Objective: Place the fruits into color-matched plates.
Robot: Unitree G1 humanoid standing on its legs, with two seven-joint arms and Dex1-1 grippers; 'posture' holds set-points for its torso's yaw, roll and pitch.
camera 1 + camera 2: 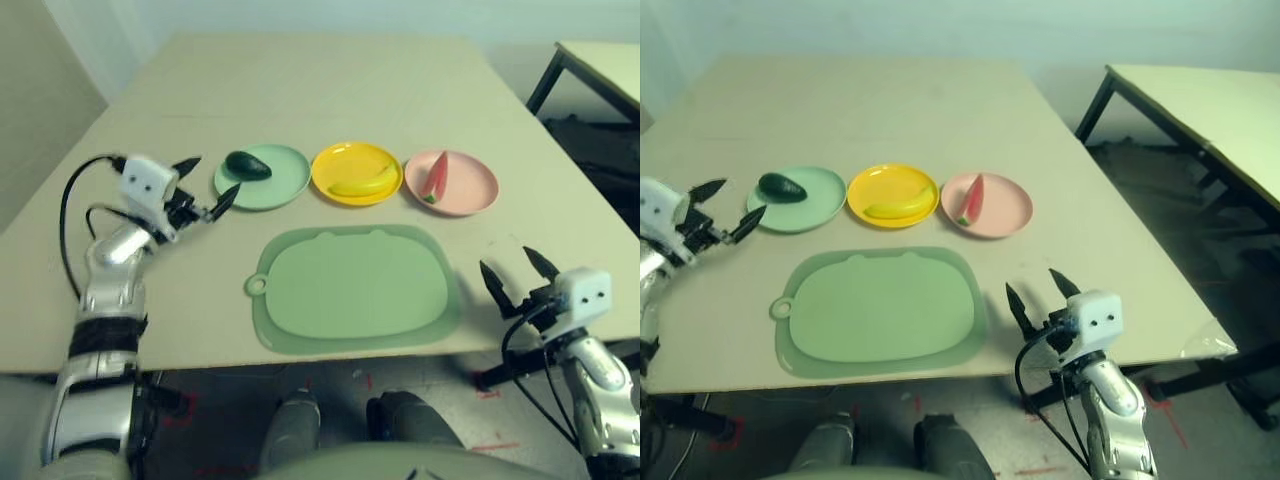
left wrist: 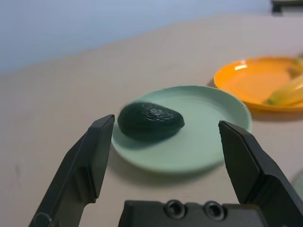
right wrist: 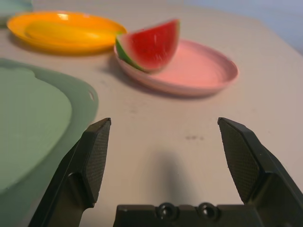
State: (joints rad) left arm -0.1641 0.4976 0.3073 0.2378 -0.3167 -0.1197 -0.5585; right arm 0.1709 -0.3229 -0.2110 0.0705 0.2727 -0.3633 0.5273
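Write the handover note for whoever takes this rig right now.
Left gripper: open, empty, beside the mint green plate.
Right gripper: open, empty, near the table's front edge, right of the green mat.
Avocado lies on the mint green plate, banana on the yellow plate, watermelon wedge on the pink plate.
Done: all three fruits sit on matching plates.
Left: nothing to place, as far as the views show.

On your worktop (image 1: 300, 90): avocado (image 1: 247, 166) in mint green plate (image 1: 275, 185), banana (image 1: 362, 184) in yellow plate (image 1: 340, 160), watermelon wedge (image 1: 436, 178) in pink plate (image 1: 470, 190). Green mat (image 1: 355, 290) lies nearer you. Left claw (image 1: 208, 187) gapes just beside the mint plate; right claw (image 1: 518, 270) gapes near the mat's right.
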